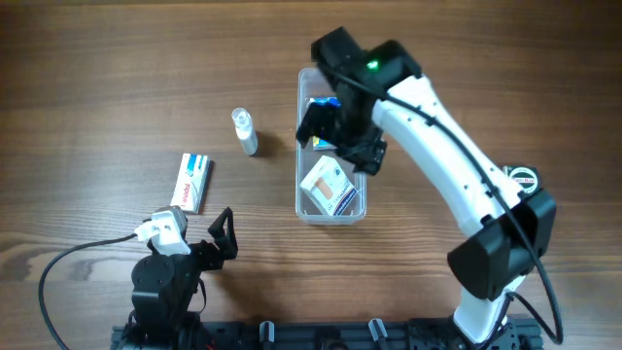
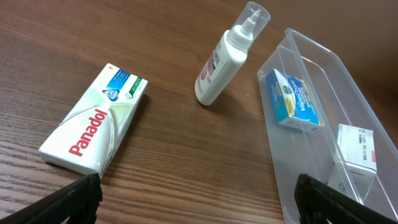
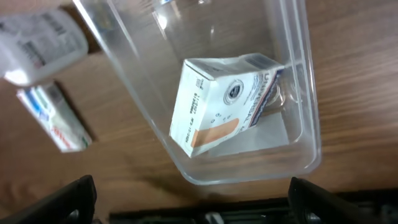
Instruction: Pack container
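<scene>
overhead / container [image 1: 299,156]: clear bin, long axis running front to back, just right of centre on the table [image 1: 97,87].
overhead / right gripper [image 1: 340,136]: hangs over the bin's middle, between the blue box [image 1: 324,102] at the far end and the white box [image 1: 328,187] at the near end.
overhead / left gripper [image 1: 220,241]: low, near the front edge, left side.
overhead / loose items: Panadol box [image 1: 191,182] and white bottle [image 1: 245,131] lie on the table left of the bin, apart from each other; a dark item lies at the far right.
left wrist / jaws: spread wide, nothing between them. Panadol box lies ahead to the left, bottle beyond it, bin to the right with both boxes inside.
right wrist / jaws: spread wide, empty. White box sits tilted at the bin's end, not gripped.
step: my read is two boxes are packed, three items are left out, and the right arm is between picks.
next: likely the right gripper closes on the white box in the bin. The Panadol box, closest to the left gripper, still needs a descent over it, jaws across its narrow width, then a carry over the bin's left wall into the free middle.
</scene>
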`<state>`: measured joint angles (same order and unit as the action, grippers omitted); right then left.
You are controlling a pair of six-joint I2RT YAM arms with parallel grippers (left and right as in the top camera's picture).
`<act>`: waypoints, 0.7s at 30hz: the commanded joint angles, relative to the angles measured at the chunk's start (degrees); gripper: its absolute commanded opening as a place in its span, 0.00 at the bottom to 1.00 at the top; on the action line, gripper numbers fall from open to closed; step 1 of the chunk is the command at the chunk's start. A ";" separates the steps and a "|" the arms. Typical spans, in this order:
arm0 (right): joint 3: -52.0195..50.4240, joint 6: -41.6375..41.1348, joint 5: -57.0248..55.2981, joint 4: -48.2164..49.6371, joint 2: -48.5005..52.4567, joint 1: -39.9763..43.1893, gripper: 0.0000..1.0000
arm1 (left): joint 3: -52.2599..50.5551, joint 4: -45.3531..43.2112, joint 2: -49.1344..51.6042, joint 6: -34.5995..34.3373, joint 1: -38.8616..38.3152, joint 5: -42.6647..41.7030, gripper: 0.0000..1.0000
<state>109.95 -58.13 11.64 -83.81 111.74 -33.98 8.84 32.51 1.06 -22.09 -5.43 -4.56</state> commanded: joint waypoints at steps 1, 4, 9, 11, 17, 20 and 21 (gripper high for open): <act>0.04 -16.11 -7.98 -0.28 -0.59 -3.56 1.00 | -0.15 -0.35 -0.24 1.09 0.46 0.09 1.00; 0.04 -23.82 -10.86 -0.33 -0.52 -5.81 1.00 | -0.15 -0.35 -0.24 1.09 0.46 0.09 1.00; -0.59 -29.05 -13.55 -0.24 -0.46 -6.36 1.00 | -0.15 -0.35 -0.24 1.09 0.46 0.09 1.00; -2.64 -29.86 -13.44 0.85 -0.31 -6.36 1.00 | -0.15 -0.35 -0.24 1.09 0.46 0.09 1.00; -8.63 -29.05 -12.85 7.54 0.37 -6.36 1.00 | -0.15 -0.35 -0.24 1.09 0.46 0.09 1.00; -9.22 -29.77 -12.00 8.26 1.70 -6.36 1.00 | -0.17 -0.35 -0.24 1.09 0.46 0.09 1.00; -9.22 -29.97 -11.58 8.83 2.91 -6.36 1.00 | -0.15 -0.35 -0.24 1.09 0.46 0.09 1.00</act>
<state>101.47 -77.14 -0.03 -75.37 112.07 -40.21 8.84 32.51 1.06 -22.11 -5.43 -4.56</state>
